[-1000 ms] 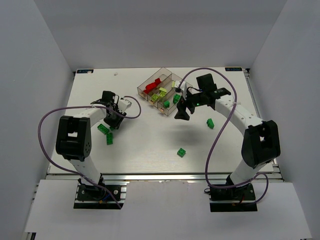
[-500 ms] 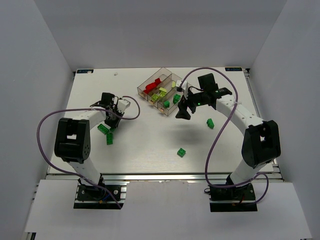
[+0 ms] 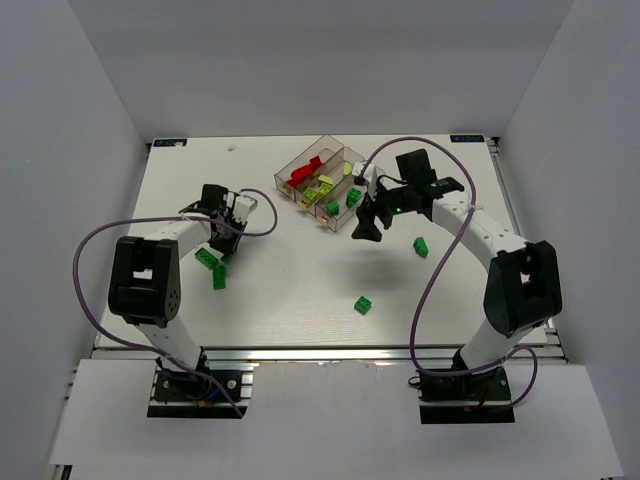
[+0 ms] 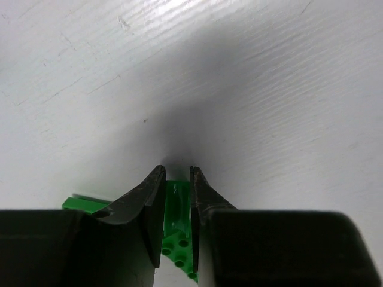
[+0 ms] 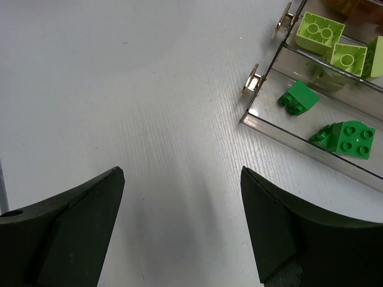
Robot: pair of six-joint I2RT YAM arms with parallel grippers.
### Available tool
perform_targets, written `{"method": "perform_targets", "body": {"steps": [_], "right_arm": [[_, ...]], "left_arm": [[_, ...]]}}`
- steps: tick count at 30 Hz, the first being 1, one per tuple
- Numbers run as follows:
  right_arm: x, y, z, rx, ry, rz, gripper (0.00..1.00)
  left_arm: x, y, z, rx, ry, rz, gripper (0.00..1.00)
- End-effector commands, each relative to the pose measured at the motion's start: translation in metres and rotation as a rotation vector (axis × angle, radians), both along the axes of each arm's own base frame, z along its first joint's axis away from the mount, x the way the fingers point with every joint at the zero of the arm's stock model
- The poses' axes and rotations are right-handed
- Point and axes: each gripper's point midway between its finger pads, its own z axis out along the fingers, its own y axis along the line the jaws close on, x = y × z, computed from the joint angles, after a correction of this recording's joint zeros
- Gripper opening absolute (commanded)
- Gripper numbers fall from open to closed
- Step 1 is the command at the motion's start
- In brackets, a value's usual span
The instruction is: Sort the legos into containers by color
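Note:
On the left of the table, my left gripper is shut on a dark green lego that rests on the surface, its jaws pressed on both sides. A second green lego lies just to its left. More green legos lie loose. The containers stand at the back centre, holding red, yellow-green and green bricks. My right gripper hovers open and empty just in front of them. In the right wrist view the green compartment holds two green bricks.
Purple cables loop from both arms over the table. Yellow-green bricks fill the compartment behind the green one. Metal latches stick out from the containers' near end. White walls enclose the table on three sides.
My left gripper has closed onto the dark green lego. The right arm has shifted only slightly and stays open.

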Motion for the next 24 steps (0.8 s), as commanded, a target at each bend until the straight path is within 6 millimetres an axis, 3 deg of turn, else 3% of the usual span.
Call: {"method": "perform_targets", "body": {"steps": [1, 6, 9, 12, 15, 16, 17, 20, 24], "right_arm": [[-0.005, 0.001, 0.018, 0.040, -0.030, 0.009, 0.83], [-0.004, 0.000, 0.023, 0.049, -0.032, 0.001, 0.83], [-0.003, -0.003, 0.025, 0.054, -0.030, -0.012, 0.83], [0.000, -0.012, 0.030, 0.060, -0.033, -0.044, 0.83], [0.005, -0.025, 0.033, 0.056, -0.039, -0.086, 0.82], [0.007, -0.032, 0.030, 0.051, -0.033, -0.105, 0.82], [0.007, -0.037, 0.029, 0.045, -0.031, -0.116, 0.82], [0.005, -0.050, 0.029, 0.045, -0.028, -0.146, 0.82], [0.001, -0.061, 0.027, 0.045, -0.026, -0.171, 0.82]], "left_arm": [[0.030, -0.024, 0.051, -0.163, -0.152, 0.050, 0.24], [0.044, -0.078, 0.110, -0.460, -0.309, 0.052, 0.23], [0.038, -0.111, 0.137, -0.601, -0.349, 0.045, 0.23], [0.047, -0.146, 0.169, -0.729, -0.437, 0.009, 0.23], [0.049, -0.188, 0.186, -0.849, -0.460, -0.039, 0.23], [0.052, -0.198, 0.176, -0.861, -0.440, -0.034, 0.23], [0.055, -0.217, 0.187, -0.902, -0.453, -0.065, 0.23], [0.074, -0.249, 0.182, -0.924, -0.441, -0.085, 0.23], [0.104, -0.275, 0.176, -0.929, -0.466, -0.073, 0.23]]}}
